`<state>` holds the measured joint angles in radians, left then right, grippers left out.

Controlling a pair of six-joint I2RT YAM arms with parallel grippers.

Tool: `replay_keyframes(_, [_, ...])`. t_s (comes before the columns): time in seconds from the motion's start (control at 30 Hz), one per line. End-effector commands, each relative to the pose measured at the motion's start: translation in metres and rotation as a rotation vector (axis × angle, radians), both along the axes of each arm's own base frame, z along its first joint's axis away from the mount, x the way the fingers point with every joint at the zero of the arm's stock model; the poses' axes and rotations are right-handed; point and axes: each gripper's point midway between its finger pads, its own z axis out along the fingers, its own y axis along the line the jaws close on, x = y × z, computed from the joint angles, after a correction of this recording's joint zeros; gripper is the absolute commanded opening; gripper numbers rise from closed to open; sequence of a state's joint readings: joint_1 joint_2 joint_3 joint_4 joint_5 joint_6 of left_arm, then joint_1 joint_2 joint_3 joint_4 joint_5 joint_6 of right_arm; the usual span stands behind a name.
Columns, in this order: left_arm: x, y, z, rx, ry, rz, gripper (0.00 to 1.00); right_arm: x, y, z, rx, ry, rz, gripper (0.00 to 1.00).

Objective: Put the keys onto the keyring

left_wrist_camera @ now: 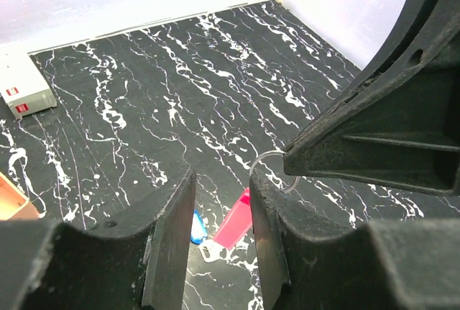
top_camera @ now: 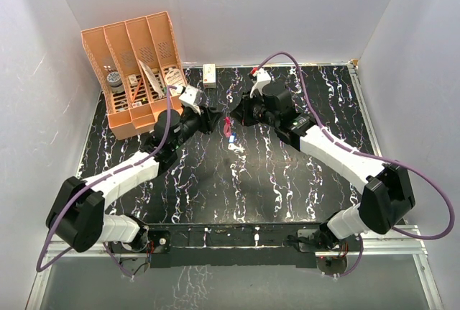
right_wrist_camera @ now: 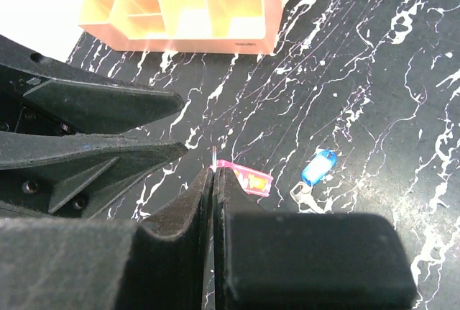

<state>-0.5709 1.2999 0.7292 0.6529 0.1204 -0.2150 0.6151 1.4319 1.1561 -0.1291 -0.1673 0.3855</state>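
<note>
Clamping the keyring (right_wrist_camera: 244,178) by its wire loop in the right claw (right_wrist_camera: 215,175), pressing the two fingers together down to a hairline slit, at the middle of the tabletop (top_camera: 287,180). Showing, from the left wrist, a thin wire loop right at that claw's tip, and the red-pink piece slanting down and away from it. Holding the left claw (left_wrist_camera: 223,177) open and gripping nothing, pointing it tip to tip at the right one from the opposite side, framing the red-pink piece in the gap between the spread fingers. Lying just beside the keyring, on the side toward the arm bases: the blue key (right_wrist_camera: 318,167), and right next to it, touching or nearly so, the silvery key (right_wrist_camera: 305,196). Seeming to rest flat on the tabletop, both of them. Impossible telling, from these views, of any link between either key and the wire loop. Standing well apart, in the far left corner: an orange rack (top_camera: 136,121), carrying small odds and ends in its upright slots. Sitting near the rack along the far edge: a small white box (top_camera: 210,75). Reaching in from both near corners, crossing most of the dark, white-veined tabletop, and meeting over the keyring.
</note>
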Motion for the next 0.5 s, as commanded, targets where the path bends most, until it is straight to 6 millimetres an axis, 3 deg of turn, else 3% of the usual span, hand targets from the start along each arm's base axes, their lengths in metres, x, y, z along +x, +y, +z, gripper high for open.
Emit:
replay_keyframes(0.0, [0.006, -0.002, 0.016, -0.032, -0.045, 0.019, 0.35, 0.017, 0.006, 0.041, 0.076, -0.091, -0.047, 0.0])
replay_keyframes(0.47, [-0.005, -0.016, 0.011, -0.031, -0.099, -0.085, 0.36, 0.02, 0.01, 0.044, 0.08, -0.087, -0.041, 0.0])
